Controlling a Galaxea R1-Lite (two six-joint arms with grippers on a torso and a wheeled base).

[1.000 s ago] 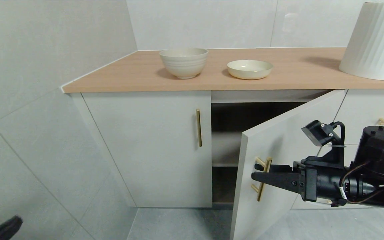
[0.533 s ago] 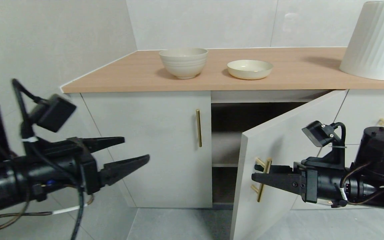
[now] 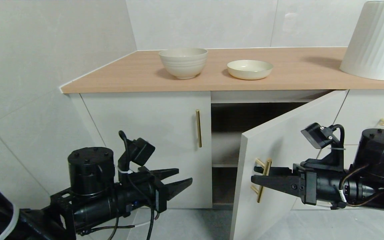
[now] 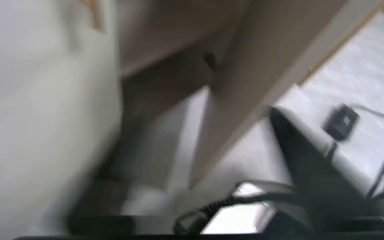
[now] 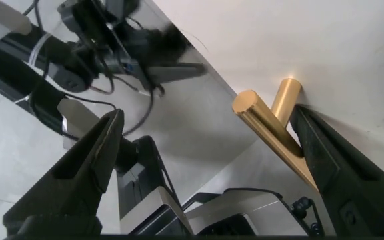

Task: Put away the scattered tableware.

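The right tool [image 3: 254, 174] straddles the brass handle [image 3: 264, 176] of the cabinet door [image 3: 278, 143]. Its fingers stand apart on either side of the bar and are not clamped. This hooking hold appears intended to swing the door and expose the shelves [image 3: 224, 164]. The left tool [image 3: 183, 176] is empty, with its fingers apart, and hangs low before the closed door [image 3: 152, 140]. The bowl [image 3: 183, 62] and shallow dish [image 3: 249, 69] stand apart on the counter [image 3: 118, 78], not yet stowed.
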